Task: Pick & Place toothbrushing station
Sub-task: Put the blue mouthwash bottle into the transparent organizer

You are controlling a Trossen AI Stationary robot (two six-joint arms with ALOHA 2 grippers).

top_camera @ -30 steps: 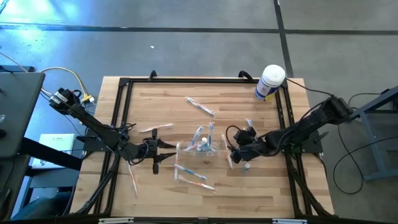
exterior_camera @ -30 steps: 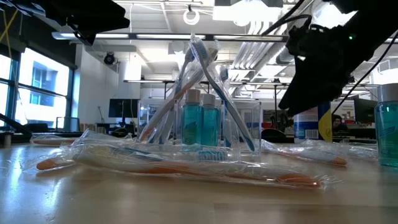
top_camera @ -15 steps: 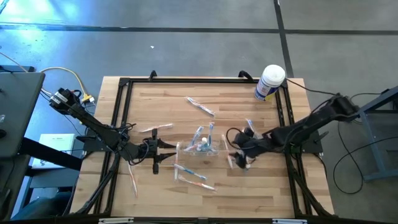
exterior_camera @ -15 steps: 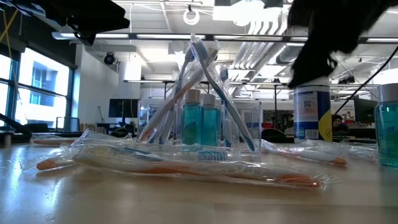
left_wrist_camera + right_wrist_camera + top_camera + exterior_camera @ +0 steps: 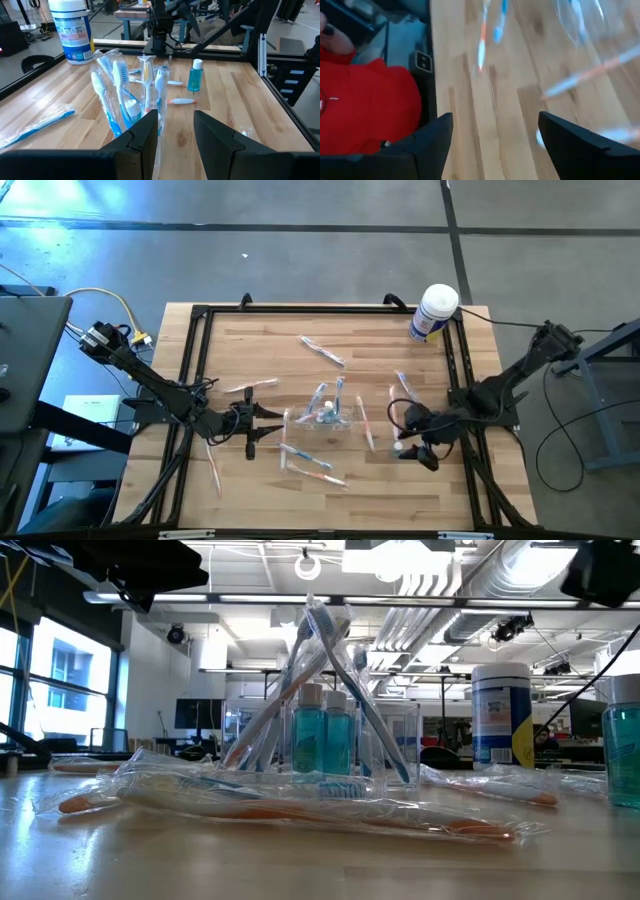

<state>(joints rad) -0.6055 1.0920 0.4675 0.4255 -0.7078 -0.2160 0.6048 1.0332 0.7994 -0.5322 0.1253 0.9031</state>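
The toothbrushing station, a clear holder with toothbrushes and teal bottles, stands mid-table among wrapped toothbrushes. The left gripper waits just beside it, fingers parted, holding nothing. The right gripper hangs near the table's right edge, spread wide and empty.

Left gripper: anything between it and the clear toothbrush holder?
Yes, a wrapped toothbrush. The left gripper sits just left of the clear holder, fingers open toward it; the left wrist view shows it in the gap. Other wrapped toothbrushes lie nearer the table's front edge, off that line. The right gripper is off to the holder's right.
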